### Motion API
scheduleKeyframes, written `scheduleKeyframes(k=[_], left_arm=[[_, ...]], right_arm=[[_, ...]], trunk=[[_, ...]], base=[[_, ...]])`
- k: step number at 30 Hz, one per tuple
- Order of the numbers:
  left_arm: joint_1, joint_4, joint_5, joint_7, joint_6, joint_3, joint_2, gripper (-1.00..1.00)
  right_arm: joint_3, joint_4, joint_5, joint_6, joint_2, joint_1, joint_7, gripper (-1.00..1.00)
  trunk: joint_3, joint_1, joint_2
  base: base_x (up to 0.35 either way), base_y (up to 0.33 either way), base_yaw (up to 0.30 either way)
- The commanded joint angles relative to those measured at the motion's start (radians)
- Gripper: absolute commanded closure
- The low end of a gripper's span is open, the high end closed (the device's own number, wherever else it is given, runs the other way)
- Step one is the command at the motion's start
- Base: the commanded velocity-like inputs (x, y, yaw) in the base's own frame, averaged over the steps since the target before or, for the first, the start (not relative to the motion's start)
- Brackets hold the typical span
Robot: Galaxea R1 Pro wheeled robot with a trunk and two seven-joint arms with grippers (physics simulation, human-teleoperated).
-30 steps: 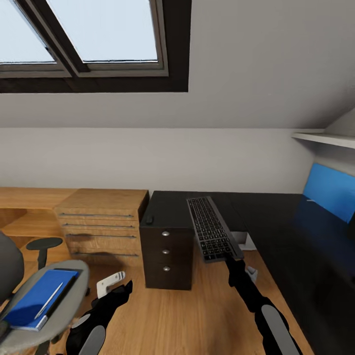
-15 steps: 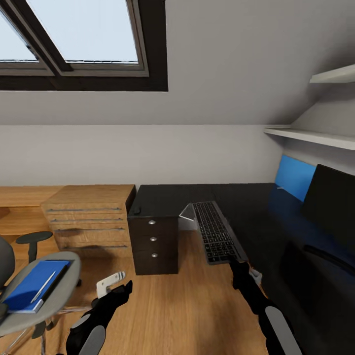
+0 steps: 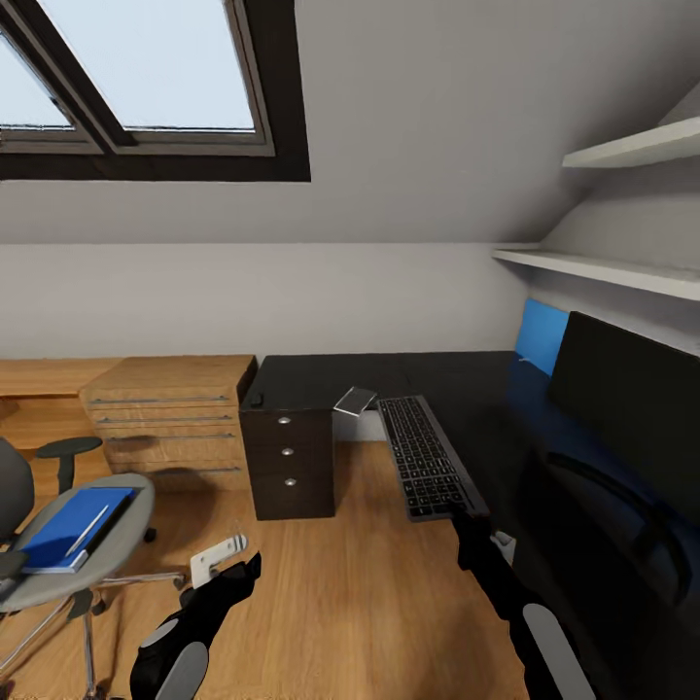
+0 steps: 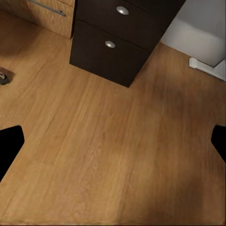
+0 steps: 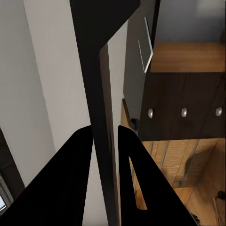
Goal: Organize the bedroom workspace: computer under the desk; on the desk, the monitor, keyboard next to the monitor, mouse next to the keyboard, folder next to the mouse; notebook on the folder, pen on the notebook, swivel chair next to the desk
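- View swung since the earlier frame: monitor now fuller at 3 o'clock, swivel chair nearer the 9 o'clock edge.
- Right gripper: jaws still pinching the one keyboard, held at the black surface edge.
- Left gripper: jaws spread, over the floor.
- Chair seat: one folder, one pen.
- Seven drawers; two shelves.
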Motion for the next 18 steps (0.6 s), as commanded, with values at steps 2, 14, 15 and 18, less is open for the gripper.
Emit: scheduleKeyframes(k=[2,14,15,18], left_arm=[[-0.001,-0.002,0.008,0.009,0.002,-0.002,0.001,-1.0],[-0.001,-0.002,0.008,0.009,0.002,-0.002,0.001,-1.0],[-0.001,-0.002,0.008,0.009,0.002,-0.002,0.001,-1.0],[-0.001,-0.002,0.008,0.009,0.002,-0.002,0.001,-1.0]], right_arm=[[-0.004,0.001,-0.01,0.009,0.001,-0.001,0.003,1.0],[-0.006,0.001,-0.011,0.006,0.005,-0.001,0.006,1.0],[-0.006,0.001,-0.01,0.005,0.005,-0.001,0.006,1.0],[-0.006,0.001,-0.009,0.005,0.003,-0.001,0.005,1.0]], trunk=[[-0.001,-0.001,-0.001],[-0.001,-0.001,-0.001],[-0.001,-0.001,-0.001],[-0.001,-0.001,-0.001]], base=[[-0.313,-0.204,0.0],[-0.312,-0.204,0.0],[-0.311,-0.205,0.0],[-0.308,-0.207,0.0]])
